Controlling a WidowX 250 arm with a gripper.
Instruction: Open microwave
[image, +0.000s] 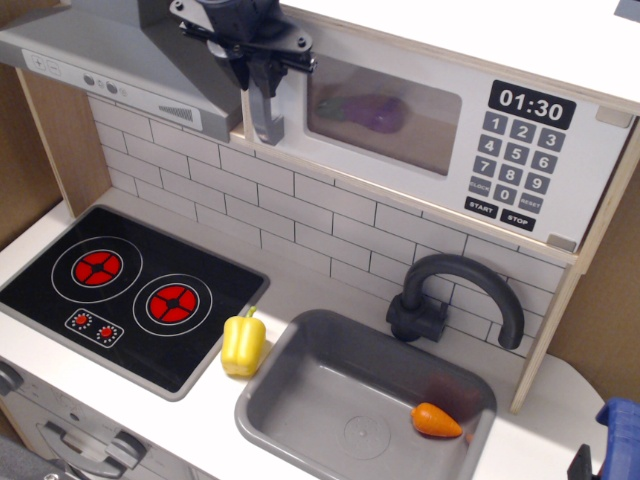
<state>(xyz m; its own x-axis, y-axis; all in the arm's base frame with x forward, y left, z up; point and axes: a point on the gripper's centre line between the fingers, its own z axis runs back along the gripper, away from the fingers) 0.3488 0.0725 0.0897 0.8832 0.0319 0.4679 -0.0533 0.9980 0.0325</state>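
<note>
The microwave (520, 130) of light wood sits at the upper right, with a black keypad and a clock reading 01:30. Its white door (400, 170) has a clear window (385, 112) with a purple thing behind it. The grey bar handle (267, 122) runs down the door's left edge. My black gripper (262, 72) comes in from the top left and its fingers are closed around the upper part of the handle. The door looks flush or nearly flush with the cabinet.
A grey slanted range hood (120, 60) is just left of the gripper. Below are a black hob (130, 290), a yellow pepper (243, 342), a grey sink (365, 405) holding an orange carrot (437, 421), and a black faucet (455, 295).
</note>
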